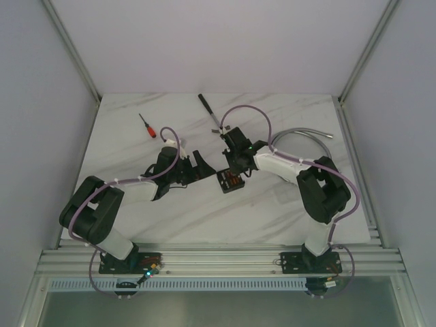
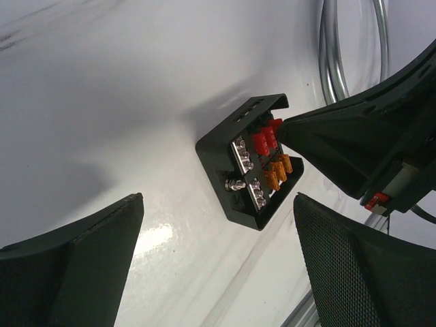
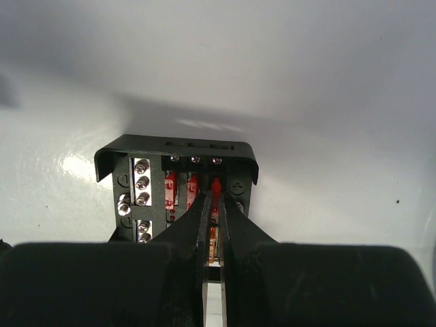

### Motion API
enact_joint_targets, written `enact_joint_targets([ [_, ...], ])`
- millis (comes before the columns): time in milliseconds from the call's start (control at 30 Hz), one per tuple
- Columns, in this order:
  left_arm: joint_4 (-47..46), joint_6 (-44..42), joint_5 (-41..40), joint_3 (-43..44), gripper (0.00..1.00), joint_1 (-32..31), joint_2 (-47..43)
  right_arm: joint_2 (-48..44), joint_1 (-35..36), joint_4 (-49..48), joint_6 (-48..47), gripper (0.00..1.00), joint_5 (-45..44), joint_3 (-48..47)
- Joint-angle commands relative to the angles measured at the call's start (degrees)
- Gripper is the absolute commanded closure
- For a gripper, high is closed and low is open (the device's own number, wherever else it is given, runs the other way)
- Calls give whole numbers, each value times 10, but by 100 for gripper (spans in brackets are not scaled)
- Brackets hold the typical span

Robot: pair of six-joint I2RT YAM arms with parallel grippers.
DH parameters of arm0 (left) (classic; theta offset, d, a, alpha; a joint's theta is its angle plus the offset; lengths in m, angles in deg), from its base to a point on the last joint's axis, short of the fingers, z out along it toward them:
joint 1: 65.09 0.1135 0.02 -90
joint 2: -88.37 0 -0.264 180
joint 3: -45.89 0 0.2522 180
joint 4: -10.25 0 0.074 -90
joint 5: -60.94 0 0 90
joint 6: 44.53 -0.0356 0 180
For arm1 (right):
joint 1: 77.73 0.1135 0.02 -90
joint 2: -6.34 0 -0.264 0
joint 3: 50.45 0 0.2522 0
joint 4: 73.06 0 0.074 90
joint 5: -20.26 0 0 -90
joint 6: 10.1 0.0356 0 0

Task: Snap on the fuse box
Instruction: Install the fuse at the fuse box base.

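- The fuse box (image 1: 230,181) lies flat near the middle of the tabletop (image 1: 204,221). It is open on top, so rows of red and orange fuses and silver screw heads are exposed.
- The right gripper (image 3: 215,199) is set over the fuse box from the right. It is clenched almost fully closed on a small red fuse (image 3: 216,185) at one of the slots. Whether that fuse is fully seated cannot be told.
- The left gripper (image 2: 218,204) is spread wide and nothing is grasped by it. It is held near the left side of the fuse box, apart from it.
- The fuse box is judged light and stiff, being moulded in hard black plastic. On the glossy tabletop it is likely to be slid by any sideways or off-centre press.
- It is best taken by two opposite outer walls, where flat plastic is offered. The fuses and screw terminals are better left untouched.
- The fuse is judged small, smooth and easily tilted. A straight downward press is called for, since its thin blades could be bent if it is cocked in the slot.
- A red-handled screwdriver (image 1: 148,127) and a grey hose (image 1: 310,131) are seen toward the far edge, well apart from the fuse box.
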Motion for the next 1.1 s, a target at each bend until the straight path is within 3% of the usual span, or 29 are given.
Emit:
enact_joint_targets([
  [0,3,6,7,-4,0,-3,-16,10,12,112,-10,99,29,9],
  [300,7,22,12,-8,0,-17,-24,-15,33,109,2,77,42,-29],
  [500,12,37,10,-13,0,-24,-22,-31,32,113,11,70,35,-50],
  [667,8,48,16,-12,8,-26,-10,-31,24,124,10,71,40,-64],
  [867,9,56,30,-2,24,-33,11,-16,16,125,3,81,76,-75],
  [1067,15,59,33,10,32,-48,28,4,15,131,0,87,82,-78],
])
